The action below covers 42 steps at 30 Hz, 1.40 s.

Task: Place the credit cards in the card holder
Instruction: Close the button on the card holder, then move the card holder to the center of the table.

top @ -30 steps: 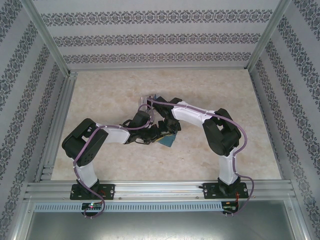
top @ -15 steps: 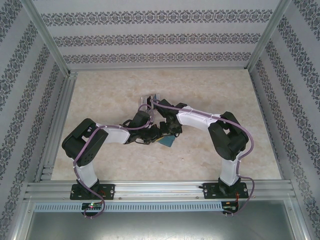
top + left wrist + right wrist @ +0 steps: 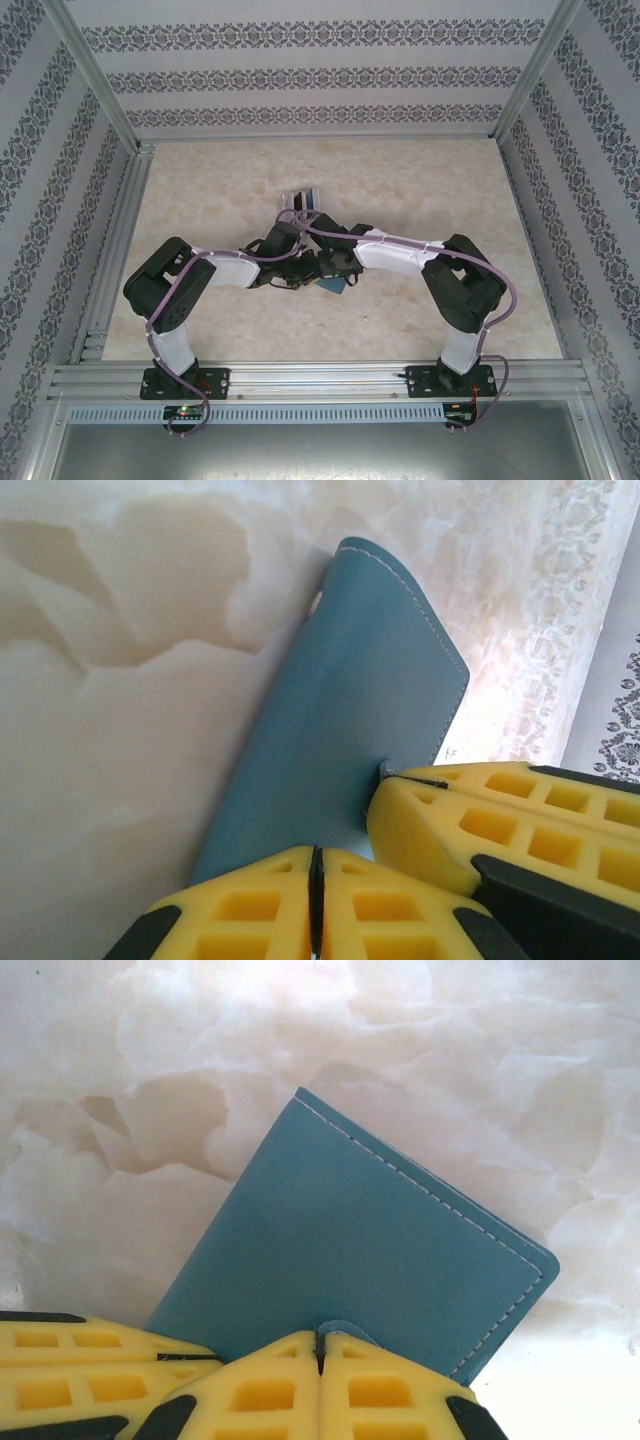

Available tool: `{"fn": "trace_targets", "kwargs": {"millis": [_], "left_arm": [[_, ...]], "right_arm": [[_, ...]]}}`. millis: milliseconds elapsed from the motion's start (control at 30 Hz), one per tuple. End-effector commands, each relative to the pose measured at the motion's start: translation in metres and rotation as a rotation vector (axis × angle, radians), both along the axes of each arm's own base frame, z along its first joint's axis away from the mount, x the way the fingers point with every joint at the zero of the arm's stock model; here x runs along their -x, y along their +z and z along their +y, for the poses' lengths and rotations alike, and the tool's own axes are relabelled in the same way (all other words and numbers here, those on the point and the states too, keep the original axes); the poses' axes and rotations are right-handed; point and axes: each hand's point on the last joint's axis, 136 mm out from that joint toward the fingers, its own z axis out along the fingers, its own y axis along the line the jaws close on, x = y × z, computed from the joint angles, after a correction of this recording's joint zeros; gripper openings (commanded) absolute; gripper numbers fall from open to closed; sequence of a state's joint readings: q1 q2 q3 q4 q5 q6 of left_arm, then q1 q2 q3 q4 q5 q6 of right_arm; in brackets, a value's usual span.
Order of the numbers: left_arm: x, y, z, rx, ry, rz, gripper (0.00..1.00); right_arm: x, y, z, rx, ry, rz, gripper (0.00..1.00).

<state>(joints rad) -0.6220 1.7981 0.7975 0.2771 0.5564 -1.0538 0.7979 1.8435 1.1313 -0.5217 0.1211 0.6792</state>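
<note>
The left gripper's (image 3: 315,860) yellow fingers are pressed together on the near edge of the wallet (image 3: 340,720). The right gripper (image 3: 320,1340) is likewise closed, pinching the wallet's small tab. There is one teal wallet, folded flat. In the left wrist view its long axis runs from 6 o'clock up toward 1 o'clock. It sits mid-table (image 3: 420,190) between the two grippers. At 12 o'clock from it, close by, lies a small cluster of cards (image 3: 304,198), too small to count.
</note>
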Motion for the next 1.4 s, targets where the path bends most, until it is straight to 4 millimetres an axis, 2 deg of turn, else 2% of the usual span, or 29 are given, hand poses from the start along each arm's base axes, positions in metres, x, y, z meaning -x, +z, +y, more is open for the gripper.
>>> {"fn": "trace_targets", "kwargs": {"millis": [0,100,333,400,500,600,700,800,967,1033,1233,1300,1367], "left_arm": [[0.007,-0.007,0.000,-0.044,-0.013,0.008,0.13],[0.009,-0.005,0.002,-0.044,-0.010,0.005,0.13],[0.012,-0.006,0.009,-0.060,0.001,-0.003,0.13],[0.013,-0.008,0.010,-0.059,0.002,-0.001,0.13],[0.013,-0.003,0.012,-0.056,0.002,-0.005,0.13],[0.008,0.012,0.016,-0.070,0.000,-0.039,0.13],[-0.004,0.032,0.028,-0.090,0.019,-0.088,0.14],[-0.018,0.056,0.049,-0.104,0.069,-0.139,0.17],[-0.031,0.091,0.098,-0.176,0.162,-0.221,0.31],[-0.035,0.102,0.117,-0.200,0.199,-0.243,0.34],[-0.034,0.124,0.179,-0.297,0.329,-0.303,0.38],[-0.032,0.128,0.202,-0.363,0.379,-0.319,0.41],[-0.029,0.135,0.230,-0.445,0.439,-0.357,0.49]], "right_arm": [[0.153,-0.127,-0.084,0.335,0.026,0.553,0.00],[0.169,-0.136,-0.087,0.331,0.020,0.573,0.00],[0.218,-0.155,-0.107,0.325,-0.025,0.620,0.00],[0.225,-0.162,-0.112,0.331,-0.040,0.625,0.00],[0.216,-0.162,-0.103,0.291,-0.052,0.592,0.00],[0.187,-0.144,-0.090,0.260,-0.042,0.520,0.00],[0.151,-0.120,-0.080,0.211,-0.047,0.431,0.00],[0.111,-0.087,-0.070,0.152,-0.046,0.316,0.06],[0.045,-0.019,-0.062,0.079,-0.032,0.114,0.32],[0.024,0.011,-0.061,0.048,-0.022,0.031,0.39],[-0.021,0.104,-0.065,-0.054,0.026,-0.218,0.49],[-0.031,0.132,-0.076,-0.062,0.027,-0.309,0.53],[-0.040,0.156,-0.094,-0.049,0.010,-0.403,0.57]]}}
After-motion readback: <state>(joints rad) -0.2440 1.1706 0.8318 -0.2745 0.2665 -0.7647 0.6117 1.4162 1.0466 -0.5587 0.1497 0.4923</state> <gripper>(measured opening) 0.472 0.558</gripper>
